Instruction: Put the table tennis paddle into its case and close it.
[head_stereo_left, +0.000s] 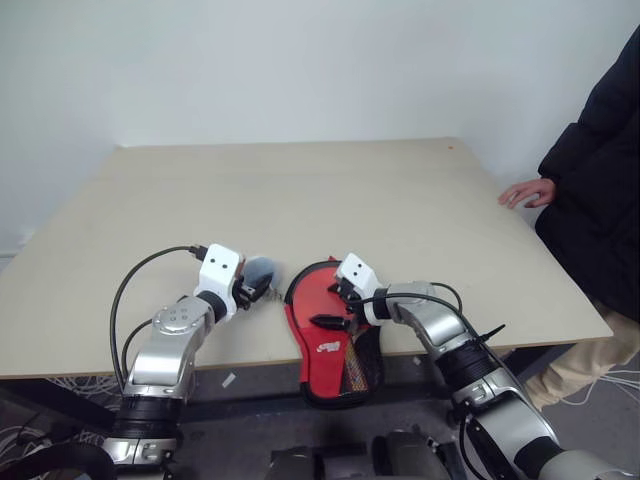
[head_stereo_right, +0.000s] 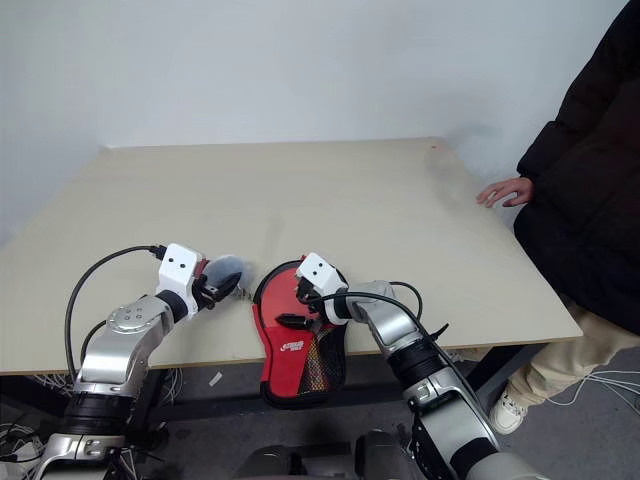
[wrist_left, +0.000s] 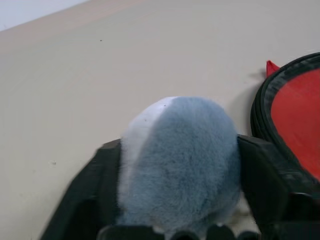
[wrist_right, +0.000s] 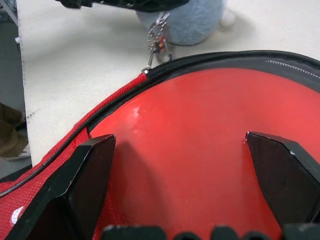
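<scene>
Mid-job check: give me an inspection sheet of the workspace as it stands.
Surface: beige table.
Job's things: case lies at the near edge, handle end overhanging; paddle not tellable from its red front.
Clutter: grey-blue pompom chained to the zip pull.
Grippers: left gripper fingers closing around the pompom; right gripper open over the case.
Cables: black cable loops off each wrist.
Surroundings: person's hand on the table's far right edge; white wall.
</scene>
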